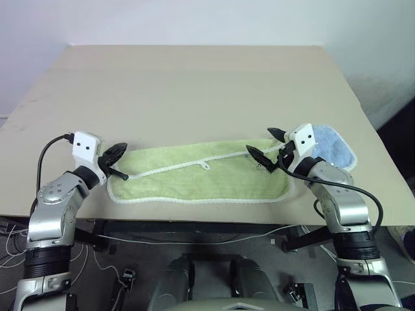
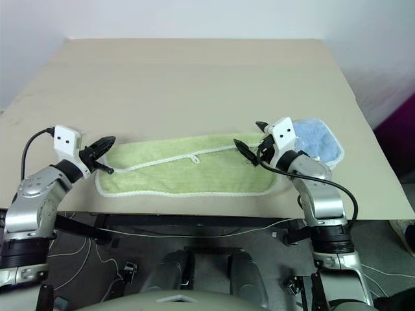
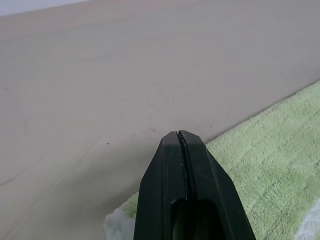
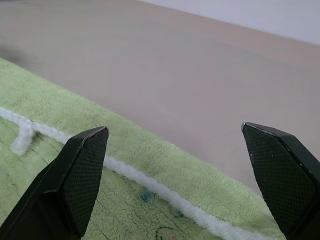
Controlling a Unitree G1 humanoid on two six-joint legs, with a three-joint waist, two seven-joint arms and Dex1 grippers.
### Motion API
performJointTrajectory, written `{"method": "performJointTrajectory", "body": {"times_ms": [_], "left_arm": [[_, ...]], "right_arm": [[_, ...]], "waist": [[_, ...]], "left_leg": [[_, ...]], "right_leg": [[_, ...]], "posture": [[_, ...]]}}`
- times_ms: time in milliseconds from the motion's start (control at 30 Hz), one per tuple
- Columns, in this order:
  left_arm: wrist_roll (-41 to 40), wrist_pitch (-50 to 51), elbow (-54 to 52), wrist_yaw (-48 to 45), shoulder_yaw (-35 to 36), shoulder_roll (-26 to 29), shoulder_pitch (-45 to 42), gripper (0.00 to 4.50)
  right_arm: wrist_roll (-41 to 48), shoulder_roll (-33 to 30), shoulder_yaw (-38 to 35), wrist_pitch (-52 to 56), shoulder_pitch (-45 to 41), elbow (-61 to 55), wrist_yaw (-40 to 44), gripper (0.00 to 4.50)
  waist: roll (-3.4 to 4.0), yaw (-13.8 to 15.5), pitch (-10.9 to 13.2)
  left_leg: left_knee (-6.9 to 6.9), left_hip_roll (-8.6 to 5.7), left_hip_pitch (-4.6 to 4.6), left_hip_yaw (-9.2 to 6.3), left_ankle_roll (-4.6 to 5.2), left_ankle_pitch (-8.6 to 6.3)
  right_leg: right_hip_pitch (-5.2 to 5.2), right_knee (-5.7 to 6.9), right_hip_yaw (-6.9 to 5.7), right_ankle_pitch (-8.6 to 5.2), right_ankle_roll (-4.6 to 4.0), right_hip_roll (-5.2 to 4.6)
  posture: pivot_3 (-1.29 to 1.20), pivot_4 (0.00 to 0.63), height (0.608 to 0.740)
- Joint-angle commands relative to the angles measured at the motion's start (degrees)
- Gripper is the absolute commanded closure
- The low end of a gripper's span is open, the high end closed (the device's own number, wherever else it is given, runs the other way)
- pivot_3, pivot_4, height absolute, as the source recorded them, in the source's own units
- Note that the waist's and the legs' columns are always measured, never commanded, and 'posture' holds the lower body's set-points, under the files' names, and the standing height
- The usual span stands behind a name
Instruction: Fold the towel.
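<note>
The long, light yellow-green terry cloth towel (image 1: 201, 178) with white stitched edging lies flat along the near edge of the pale tan table (image 1: 194, 84), already doubled lengthwise, its small white loop (image 1: 205, 166) showing mid-length on the upper layer. At the towel's left end, the left gripper (image 1: 117, 160) has its two black fingers pressed fully together; no cloth is pinched between them. At the towel's right end, the right gripper (image 1: 267, 148) stands wide open above the cloth, holding nothing. Just beyond that end lies a smaller light blue towel (image 1: 334, 148), touching or nearly touching it.

The towel looks light, soft and limp, so it will likely sag and drag. The stitched corners at either end seem the firmest places to pinch.
</note>
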Motion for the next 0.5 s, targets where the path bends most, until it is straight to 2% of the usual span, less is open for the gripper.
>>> {"method": "performJointTrajectory", "body": {"times_ms": [33,500], "left_arm": [[-0.2,-0.7,-1.1,0.2,0.3,-0.2,-1.6,4.50],[0.2,-1.5,-0.7,0.2,0.5,-0.4,-1.9,4.50]], "right_arm": [[0.7,-0.1,-0.5,-0.7,-0.6,-1.6,0.1,0.02],[0.3,-0.1,-0.3,-1.6,-1.7,0.2,0.8,0.02]], "waist": [[0.00,0.0,0.0],[0.00,0.0,0.0]], "left_leg": [[0.00,0.00,0.00,0.00,0.00,0.00],[0.00,0.01,0.00,0.00,0.00,0.00]], "right_leg": [[0.00,0.00,0.00,0.00,0.00,0.00],[-0.01,0.00,0.00,0.00,0.00,0.02]], "posture": [[0.00,0.150,0.740],[0.00,0.150,0.740]]}}
